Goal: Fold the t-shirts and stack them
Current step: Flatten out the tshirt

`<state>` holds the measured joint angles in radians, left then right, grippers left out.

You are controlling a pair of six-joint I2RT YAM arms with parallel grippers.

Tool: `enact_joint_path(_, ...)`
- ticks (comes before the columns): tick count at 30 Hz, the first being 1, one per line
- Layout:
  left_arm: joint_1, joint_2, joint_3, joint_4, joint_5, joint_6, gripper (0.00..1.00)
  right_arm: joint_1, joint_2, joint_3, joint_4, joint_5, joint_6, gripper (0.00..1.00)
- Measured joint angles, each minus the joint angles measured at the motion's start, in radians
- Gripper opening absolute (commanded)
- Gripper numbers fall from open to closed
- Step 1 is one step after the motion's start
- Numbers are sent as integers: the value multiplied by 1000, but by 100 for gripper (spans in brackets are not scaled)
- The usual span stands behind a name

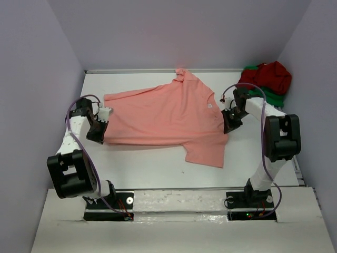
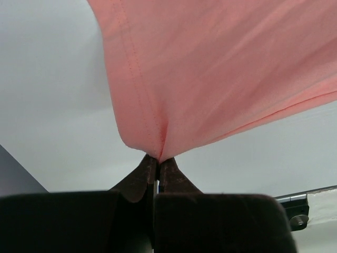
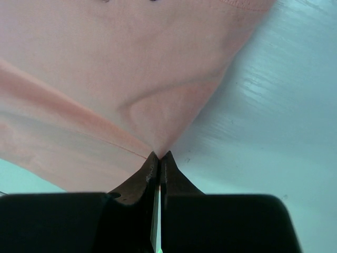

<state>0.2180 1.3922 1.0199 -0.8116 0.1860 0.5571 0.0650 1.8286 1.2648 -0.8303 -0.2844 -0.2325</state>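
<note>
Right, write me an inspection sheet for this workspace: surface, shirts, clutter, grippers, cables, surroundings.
Surface: white table, flat, with a pale strip at the near edge where the arm bases sit.
Job's things: salmon-pink shirt spread unfolded across the middle; dark red shirt bunched on top of the bright green shirt in the far right corner.
Clutter: nothing seen.
Grippers: left gripper has its fingers closed on the pink shirt's hem end; right gripper has its fingers closed on the collar end.
Cables: purple left cable and right cable loop free at the wrists.
Surroundings: plain pale walls on three sides.
</note>
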Motion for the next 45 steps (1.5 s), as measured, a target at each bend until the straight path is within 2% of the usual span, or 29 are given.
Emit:
enact_joint_path(12, 0, 0, 48, -19, 11, 1, 0, 0, -51, 141, -87, -31, -10, 0)
enact_joint_path(28, 0, 30, 70, -6, 31, -15, 0, 0, 142, 395, -170, -113, -15, 0)
enact_joint_path(34, 0, 40, 80, -2, 32, -23, 0, 0, 152, 431, -183, -116, -15, 0)
enact_joint_path(39, -1, 40, 168, -10, 23, -33, 0, 0, 152, 452, -195, -107, -19, 0)
enact_joint_path(45, -3, 26, 313, 44, -18, -74, 0, 0, 140, 608, -192, -86, -18, 0)
